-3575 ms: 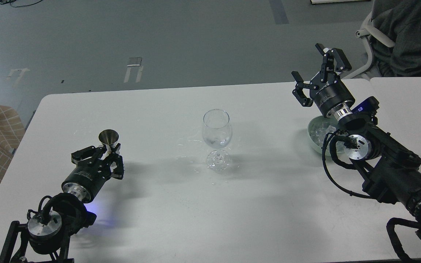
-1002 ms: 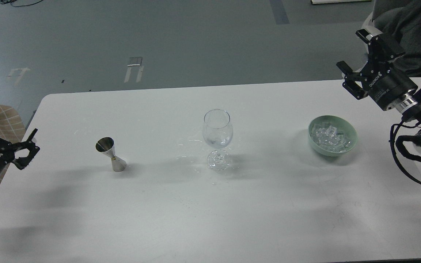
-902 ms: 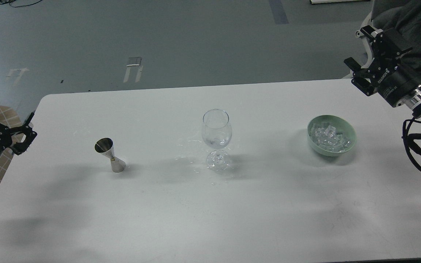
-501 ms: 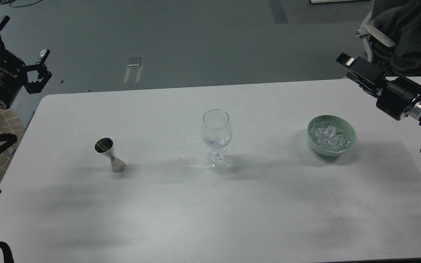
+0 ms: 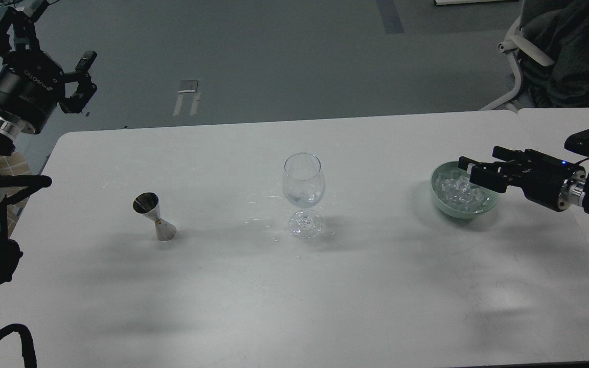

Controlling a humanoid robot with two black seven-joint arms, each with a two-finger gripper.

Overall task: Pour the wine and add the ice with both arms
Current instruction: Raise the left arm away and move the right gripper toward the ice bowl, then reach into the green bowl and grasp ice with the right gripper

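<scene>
A clear stemmed wine glass [image 5: 302, 186] stands upright at the middle of the white table [image 5: 274, 296], with wet drops around its base. A silver jigger [image 5: 154, 217] stands free to its left. A pale green bowl [image 5: 456, 211] holds a pile of clear ice cubes [image 5: 457, 188] at the right. My right gripper [image 5: 478, 164] lies level, pointing left just over the bowl's right rim, fingers apart and empty. My left gripper [image 5: 34, 38] is raised high beyond the table's far left corner, fingers spread and empty.
A chair with a person in dark clothes [image 5: 560, 51] sits past the far right corner. A second white table [image 5: 570, 118] adjoins on the right. Grey floor lies beyond the far edge.
My left gripper let go of the jigger, drew back left and rose high. My right gripper swung out to the right, then came down low over the ice bowl.
</scene>
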